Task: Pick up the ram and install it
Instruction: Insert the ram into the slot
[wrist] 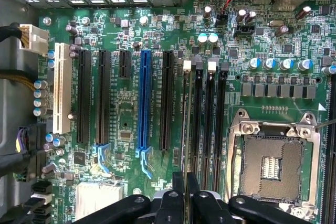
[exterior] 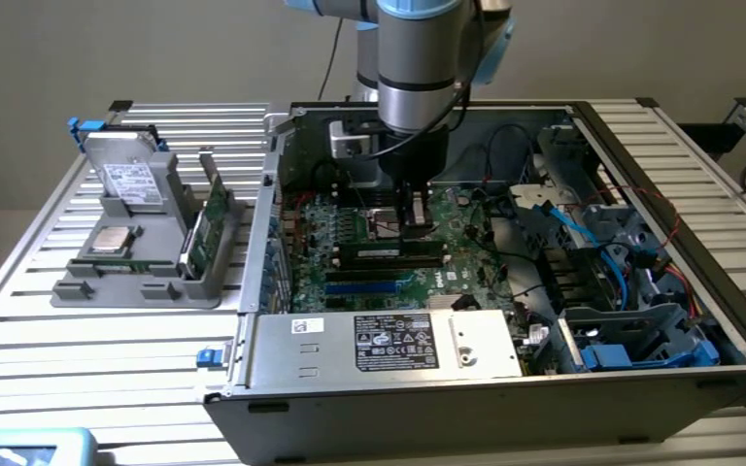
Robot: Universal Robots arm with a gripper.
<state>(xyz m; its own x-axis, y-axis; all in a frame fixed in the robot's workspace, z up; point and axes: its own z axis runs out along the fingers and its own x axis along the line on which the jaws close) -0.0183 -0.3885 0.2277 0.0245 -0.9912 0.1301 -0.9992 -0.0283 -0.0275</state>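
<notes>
Worktop: slatted silver metal (exterior: 88,359) before a plain pale wall, carrying an open computer case (exterior: 347,408).
Ram: thin green stick (wrist: 185,124), edge-on in the wrist view, standing on its long edge between the jaws and lined up along the memory slot directly beneath them. In the exterior view the ram (exterior: 390,253) sits low on the board under the jaws, its pale label showing. I cannot tell whether it is pressed fully home.
Jaws: almost closed, pinching the ram's upper edge with only the stick's thickness between the two black fingers (wrist: 193,192).
Arm: grey robot arm (exterior: 419,68) reaching straight down into the case, ending at the jaws.
Memory slots: black slots (wrist: 211,124) just beside the jaws, running parallel to the ram.
Processor socket: open metal-framed socket (wrist: 273,161) beyond those slots, away from the jaws.
Expansion slots: one blue slot (wrist: 144,103) among long black ones and a white slot (wrist: 62,87), on the jaws' other side.
Motherboard: green board (wrist: 126,108) lying flat under the jaws.
Power supply: labelled grey box (exterior: 399,342) nearer the camera than the jaws.
Tray: grey holder (exterior: 140,291) well apart from the jaws, outside the case at the exterior view's left, holding upright green cards (exterior: 218,209) and a drive (exterior: 133,180).
</notes>
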